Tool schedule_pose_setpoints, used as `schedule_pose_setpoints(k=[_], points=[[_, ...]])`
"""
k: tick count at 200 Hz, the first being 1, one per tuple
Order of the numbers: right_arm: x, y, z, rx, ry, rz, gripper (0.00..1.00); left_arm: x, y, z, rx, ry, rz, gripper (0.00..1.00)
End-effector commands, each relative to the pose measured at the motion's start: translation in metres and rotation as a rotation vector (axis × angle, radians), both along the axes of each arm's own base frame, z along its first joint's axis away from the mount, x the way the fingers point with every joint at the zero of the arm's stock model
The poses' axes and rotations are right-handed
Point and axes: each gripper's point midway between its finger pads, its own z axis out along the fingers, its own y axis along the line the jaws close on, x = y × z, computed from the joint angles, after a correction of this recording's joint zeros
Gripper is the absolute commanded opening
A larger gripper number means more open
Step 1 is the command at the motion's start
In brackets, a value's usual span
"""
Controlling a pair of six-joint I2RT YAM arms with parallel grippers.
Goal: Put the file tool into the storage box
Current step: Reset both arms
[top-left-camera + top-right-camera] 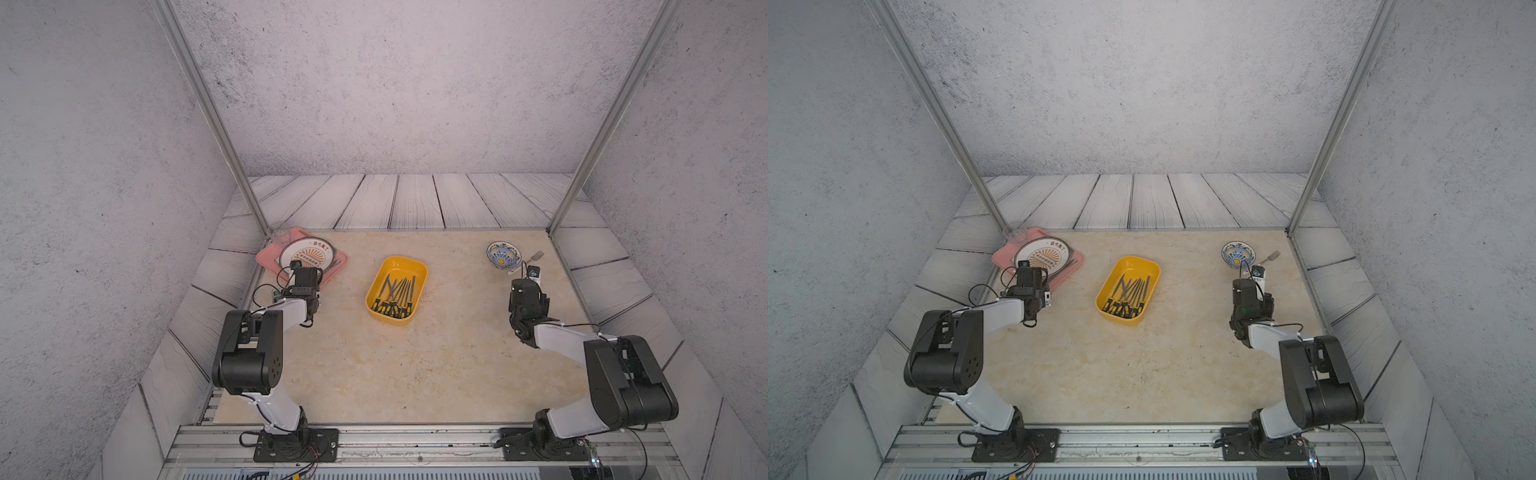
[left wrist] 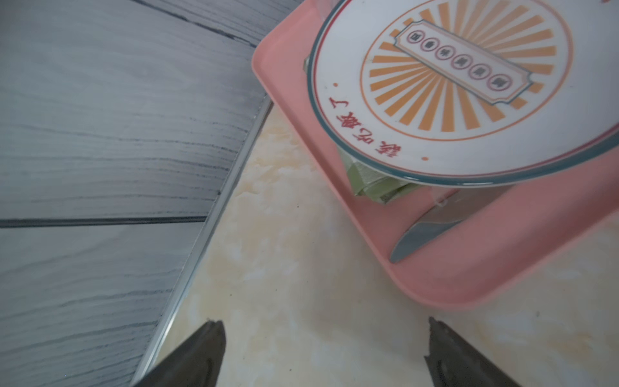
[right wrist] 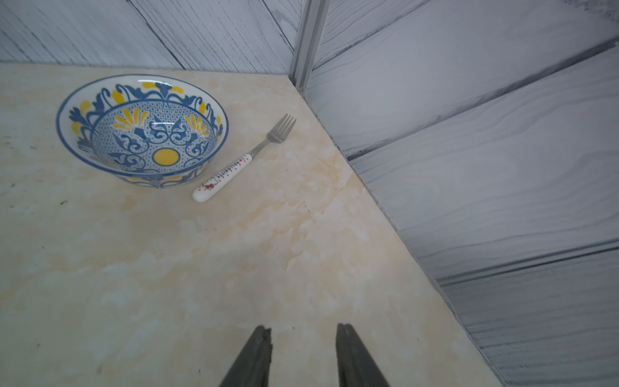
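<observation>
1. The storage box (image 1: 405, 264) is a yellow plastic tub, rectangular with rounded corners and low walls. It stands askew in the middle of the marbled table (image 1: 395, 365) and shows in both top views (image 1: 1134, 266).
2. Inside it lie the files (image 1: 397, 293): slim dark grey blades with black-and-yellow handles. They lie lengthwise and fan out slightly, with the handles bunched at the box's near end. Their exact number is too fine to tell.
3. The left gripper (image 2: 323, 321) hangs over the table's left edge with its jaws spread wide and nothing between them. Just ahead of it sits a pink tray (image 2: 435, 284) carrying a white plate (image 2: 351, 110) with an orange sunburst print, a table knife (image 2: 415, 239) and a folded green piece (image 2: 368, 187) under the plate.
4. The right gripper (image 3: 303, 328) hangs near the far right corner, its jaws parted by a narrower gap and empty. It faces a blue-and-yellow patterned bowl (image 3: 77, 114) and a white-handled fork (image 3: 234, 167).
5. The box and files lie between the two arms, well apart from both grippers.
</observation>
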Motion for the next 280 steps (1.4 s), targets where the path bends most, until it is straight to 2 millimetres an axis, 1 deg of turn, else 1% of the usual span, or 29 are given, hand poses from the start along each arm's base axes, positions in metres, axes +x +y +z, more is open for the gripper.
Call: schedule_pose_setpoints(k=[1, 7, 9, 11, 19, 23, 27, 28, 30, 32, 49, 60, 82, 93, 101, 106, 115, 119, 130, 136, 140, 152, 167, 172, 187, 280], points=[[0.012, 0.016, -0.002, 0.084, -0.15, 0.167, 0.39, 0.016, -0.018, 0.02, -0.075, -0.104, -0.11, 0.98], [0.011, 0.024, -0.007, 0.097, -0.123, 0.22, 0.4, 0.016, -0.019, 0.021, -0.09, -0.113, -0.122, 0.98], [0.009, 0.028, -0.013, 0.106, -0.095, 0.24, 0.41, 0.016, -0.02, 0.021, -0.096, -0.114, -0.125, 0.98], [0.008, 0.03, -0.017, 0.111, -0.08, 0.257, 0.44, 0.015, -0.02, 0.02, -0.101, -0.115, -0.128, 0.98], [0.01, 0.042, -0.016, 0.097, -0.124, 0.345, 0.53, 0.015, -0.021, 0.021, -0.118, -0.131, -0.141, 0.99], [0.011, 0.048, -0.015, 0.091, -0.144, 0.384, 0.64, 0.014, -0.021, 0.022, -0.122, -0.136, -0.147, 0.98], [0.012, 0.051, -0.014, 0.089, -0.156, 0.408, 0.9, 0.012, -0.022, 0.023, -0.123, -0.145, -0.153, 0.98], [0.012, 0.053, -0.014, 0.09, -0.158, 0.413, 0.95, 0.012, -0.022, 0.022, -0.123, -0.146, -0.153, 0.98], [0.012, 0.053, -0.014, 0.089, -0.155, 0.419, 0.99, 0.011, -0.022, 0.023, -0.124, -0.152, -0.157, 0.98], [0.013, 0.054, -0.014, 0.091, -0.153, 0.422, 0.99, 0.011, -0.023, 0.024, -0.124, -0.158, -0.161, 0.99], [0.015, 0.051, -0.02, 0.136, -0.051, 0.402, 1.0, 0.006, -0.026, 0.028, -0.124, -0.205, -0.182, 0.98], [0.018, 0.046, -0.019, 0.149, -0.077, 0.389, 1.0, 0.005, -0.027, 0.029, -0.119, -0.217, -0.188, 0.98], [0.017, 0.046, -0.02, 0.151, -0.062, 0.388, 1.0, -0.002, -0.03, 0.031, -0.104, -0.253, -0.205, 0.98], [0.017, 0.046, -0.02, 0.154, -0.059, 0.389, 1.0, -0.007, -0.033, 0.035, -0.1, -0.31, -0.219, 0.98], [0.017, 0.046, -0.02, 0.154, -0.058, 0.39, 1.0, -0.015, -0.03, 0.035, -0.1, -0.355, -0.2, 0.98], [0.017, 0.046, -0.02, 0.153, -0.061, 0.389, 1.0, -0.024, -0.029, 0.025, -0.1, -0.37, -0.193, 0.98], [0.016, 0.046, -0.02, 0.155, -0.056, 0.388, 1.0, -0.027, -0.03, 0.036, -0.067, -0.499, -0.215, 0.98], [0.017, 0.046, -0.021, 0.156, -0.056, 0.39, 1.0, -0.029, -0.032, 0.037, -0.064, -0.516, -0.226, 0.98], [0.017, 0.046, -0.02, 0.156, -0.057, 0.389, 1.0, -0.03, -0.035, 0.038, -0.072, -0.475, -0.239, 0.98], [0.017, 0.046, -0.021, 0.156, -0.056, 0.389, 1.0, -0.029, -0.038, 0.032, -0.087, -0.425, -0.247, 0.98], [0.016, 0.046, -0.021, 0.156, -0.056, 0.389, 1.0, -0.026, -0.038, 0.03, -0.085, -0.414, -0.25, 0.98], [0.017, 0.046, -0.02, 0.156, -0.057, 0.39, 1.0, -0.014, -0.034, 0.031, -0.075, -0.422, -0.231, 0.98], [0.017, 0.046, -0.021, 0.157, -0.056, 0.389, 1.0, -0.016, -0.032, 0.033, -0.088, -0.402, -0.216, 0.99], [0.017, 0.046, -0.021, 0.158, -0.056, 0.39, 1.0, -0.018, -0.033, 0.028, -0.096, -0.372, -0.217, 0.98], [0.017, 0.046, -0.021, 0.159, -0.056, 0.391, 1.0, -0.017, -0.032, 0.03, -0.086, -0.398, -0.216, 0.98], [0.017, 0.045, -0.02, 0.168, -0.058, 0.395, 1.0, -0.018, -0.032, 0.029, -0.085, -0.38, -0.215, 0.98]])
